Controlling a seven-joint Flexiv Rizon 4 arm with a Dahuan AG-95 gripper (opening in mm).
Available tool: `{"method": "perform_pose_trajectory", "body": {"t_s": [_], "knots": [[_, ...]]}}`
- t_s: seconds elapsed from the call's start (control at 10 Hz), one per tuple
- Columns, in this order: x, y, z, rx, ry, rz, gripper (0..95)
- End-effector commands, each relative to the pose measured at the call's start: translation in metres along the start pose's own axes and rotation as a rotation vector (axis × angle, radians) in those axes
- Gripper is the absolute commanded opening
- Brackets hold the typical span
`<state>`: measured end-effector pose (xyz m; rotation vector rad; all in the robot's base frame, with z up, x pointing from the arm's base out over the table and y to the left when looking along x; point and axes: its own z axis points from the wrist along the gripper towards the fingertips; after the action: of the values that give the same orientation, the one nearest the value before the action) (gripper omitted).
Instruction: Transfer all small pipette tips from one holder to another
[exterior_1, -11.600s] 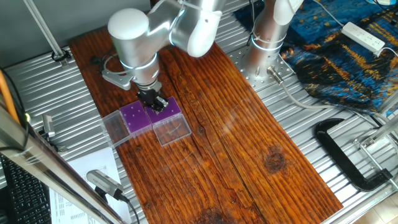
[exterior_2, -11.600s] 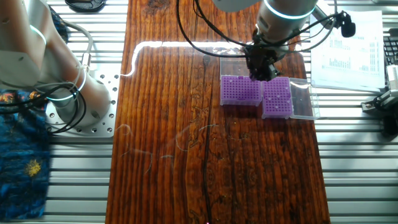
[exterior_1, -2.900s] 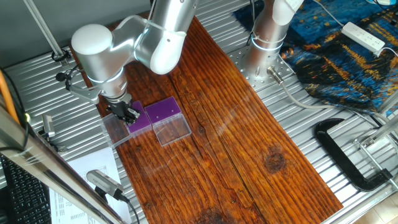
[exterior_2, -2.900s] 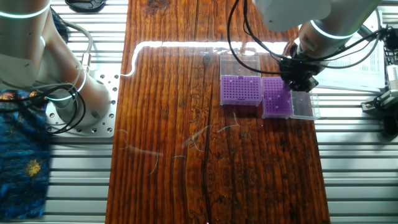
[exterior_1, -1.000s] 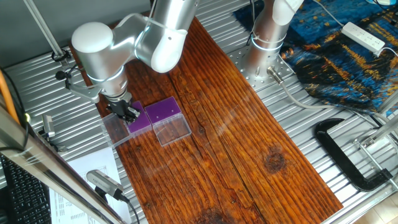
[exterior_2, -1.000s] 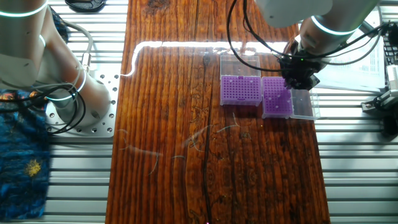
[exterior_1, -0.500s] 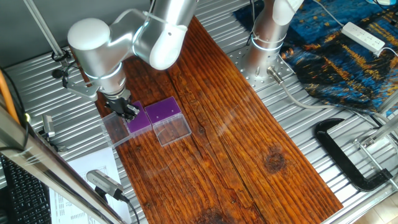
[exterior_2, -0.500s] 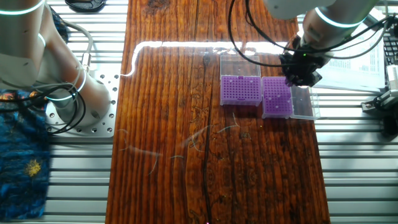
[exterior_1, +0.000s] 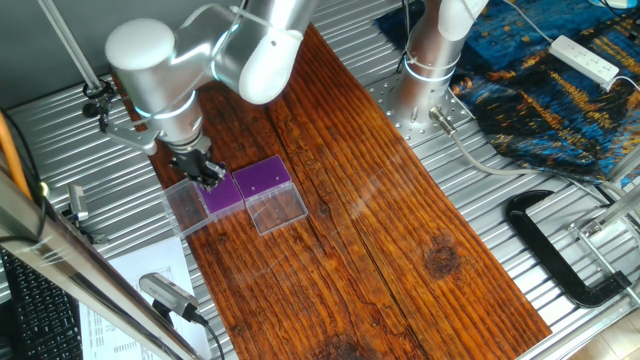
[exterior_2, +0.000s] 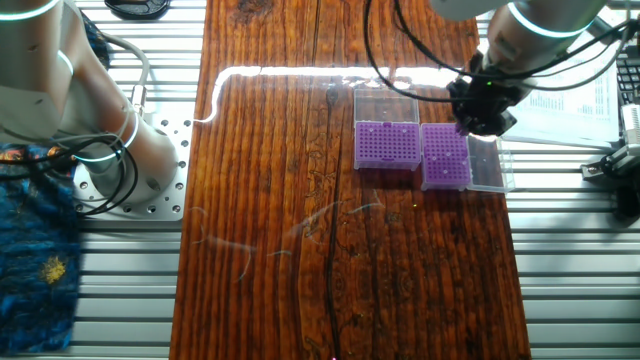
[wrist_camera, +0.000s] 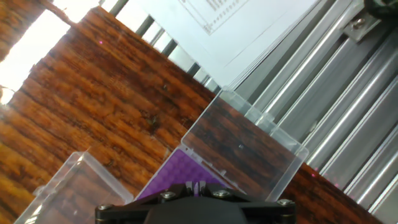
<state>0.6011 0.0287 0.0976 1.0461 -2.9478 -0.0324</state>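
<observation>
Two holders with purple perforated tops stand side by side, one (exterior_2: 387, 145) toward the board's middle, the other (exterior_2: 446, 157) by its edge, each with its clear lid folded open. My gripper (exterior_2: 481, 122) hovers just above the outer holder (exterior_1: 225, 195), near its lid side. In the hand view the fingertips (wrist_camera: 189, 187) are pressed close together over the purple top (wrist_camera: 180, 167), with a thin pale sliver, a small pipette tip (wrist_camera: 196, 187), held between them. Tips standing in the racks are too small to make out.
The open clear lids (exterior_2: 487, 165) (exterior_2: 385, 103) lie flat beside the holders. Printed paper (exterior_2: 560, 85) and ribbed metal table (wrist_camera: 348, 124) lie beyond the wooden board's edge (exterior_2: 505, 250). The arm's base (exterior_1: 425, 70) stands at the far side; a black clamp (exterior_1: 560, 250) lies to one side.
Over the last second my gripper has lifted a little off the outer holder and drifted slightly toward its far end. The holders have not moved.
</observation>
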Motion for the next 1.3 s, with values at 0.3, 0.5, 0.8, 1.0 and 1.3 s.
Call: {"method": "perform_pose_trajectory", "body": {"t_s": [0.3, 0.5, 0.8, 1.0, 1.3], "knots": [[0.0031, 0.0025, -0.0004, -0.013, 0.001, 0.052, 0.0], [0.0031, 0.0025, -0.0004, -0.010, -0.003, 0.074, 0.0], [0.0031, 0.0025, -0.0004, -0.004, -0.008, 0.085, 0.0], [0.0031, 0.0025, -0.0004, 0.003, 0.003, 0.052, 0.0], [0.0031, 0.0025, -0.0004, -0.012, -0.009, 0.037, 0.0]]}}
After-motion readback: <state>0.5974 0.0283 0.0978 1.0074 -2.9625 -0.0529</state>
